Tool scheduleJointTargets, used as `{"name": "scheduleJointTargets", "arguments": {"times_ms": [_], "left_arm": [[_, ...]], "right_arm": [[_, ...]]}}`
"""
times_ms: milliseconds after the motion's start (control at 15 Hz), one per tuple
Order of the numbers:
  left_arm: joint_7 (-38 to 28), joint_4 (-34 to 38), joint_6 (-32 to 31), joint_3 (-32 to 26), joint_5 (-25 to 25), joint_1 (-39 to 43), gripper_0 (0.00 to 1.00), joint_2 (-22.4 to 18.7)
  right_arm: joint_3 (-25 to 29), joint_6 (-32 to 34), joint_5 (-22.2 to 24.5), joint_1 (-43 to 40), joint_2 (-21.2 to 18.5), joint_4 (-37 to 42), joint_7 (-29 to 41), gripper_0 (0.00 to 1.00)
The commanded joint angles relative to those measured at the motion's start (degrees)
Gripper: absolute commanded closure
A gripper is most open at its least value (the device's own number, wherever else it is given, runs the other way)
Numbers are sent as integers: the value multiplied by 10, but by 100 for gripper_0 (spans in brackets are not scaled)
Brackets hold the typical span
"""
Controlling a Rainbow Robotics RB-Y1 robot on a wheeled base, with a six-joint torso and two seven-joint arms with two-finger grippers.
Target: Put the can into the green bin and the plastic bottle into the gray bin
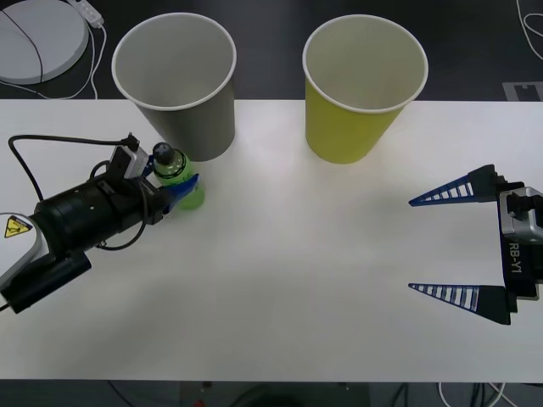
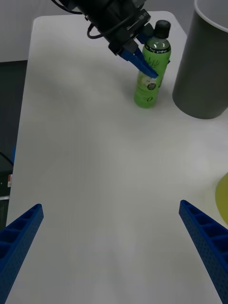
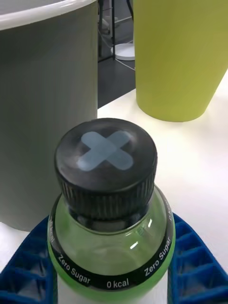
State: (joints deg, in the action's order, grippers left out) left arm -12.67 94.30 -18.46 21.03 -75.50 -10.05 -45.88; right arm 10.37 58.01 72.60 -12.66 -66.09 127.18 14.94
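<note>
Plastic bottle (image 1: 176,176) upright on the table (image 1: 288,254), pinched between the left end effector (image 1: 180,188) fingers (image 3: 28,266) — gray bin (image 1: 176,80) just beyond it, close beside the bottle. Green bin (image 1: 363,85) further along, toward the right end effector (image 1: 434,244) — fingers spread wide, holding nothing, well apart from the bottle.

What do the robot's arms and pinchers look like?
Both grippers have blue ribbed jaws shaped like pointed triangles. The left gripper sits on a black round arm with black cables and a yellow warning sticker. The right gripper has a gray and black wrist block marked RB-Y1.
</note>
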Motion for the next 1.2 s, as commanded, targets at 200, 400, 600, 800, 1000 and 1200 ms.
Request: {"name": "scheduleJointTargets", "arguments": {"times_ms": [200,400,600,800,1000,1200], "left_arm": [[-2,1,0,0,-2,-1,100,0],[-3,1,0,0,-2,-1,100,0],[-6,5,0,1,-2,-1,100,-3],[-7,18,0,0,13,2,100,-18],[-7,31,0,0,35,8,100,-37],[-7,55,4,-1,47,24,100,-56]], "right_arm": [[0,0,0,0,0,0,0,0],[0,0,0,0,0,0,0,0],[0,0,0,0,0,0,0,0],[0,0,0,0,0,0,0,0],[0,0,0,0,0,0,0,0],[0,0,0,0,0,0,0,0]]}}
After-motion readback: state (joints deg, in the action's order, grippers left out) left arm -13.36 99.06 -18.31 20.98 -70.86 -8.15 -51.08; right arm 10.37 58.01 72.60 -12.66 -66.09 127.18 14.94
